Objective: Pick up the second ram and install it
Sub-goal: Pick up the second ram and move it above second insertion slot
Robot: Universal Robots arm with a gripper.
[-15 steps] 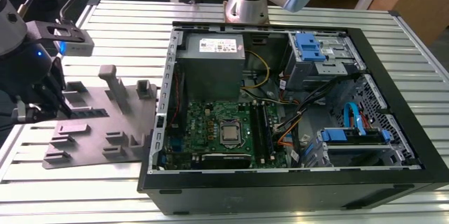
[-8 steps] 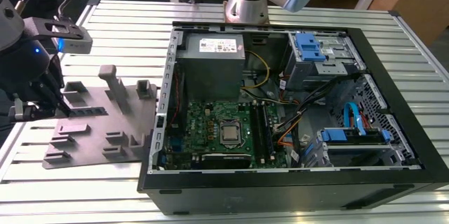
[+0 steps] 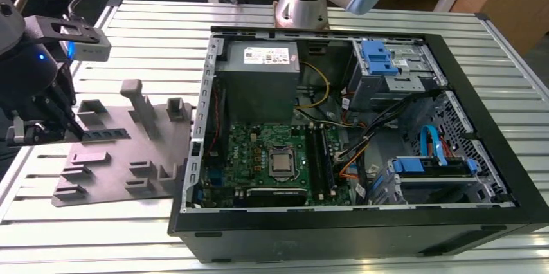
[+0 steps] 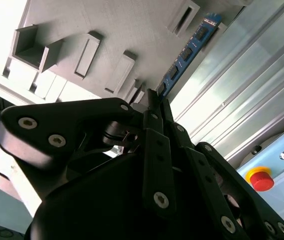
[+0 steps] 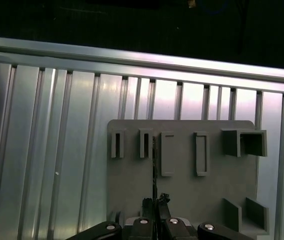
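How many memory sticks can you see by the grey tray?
1. The second ram is held on edge above the grey tray, and the gripper is shut on one end of it. Another could be hidden behind the tray's upright posts.

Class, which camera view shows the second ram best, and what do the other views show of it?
The second wrist view: the second ram shows its blue face and row of black chips. The exterior view shows it as a small dark strip above the grey tray; the first wrist view sees it edge-on, a thin line.
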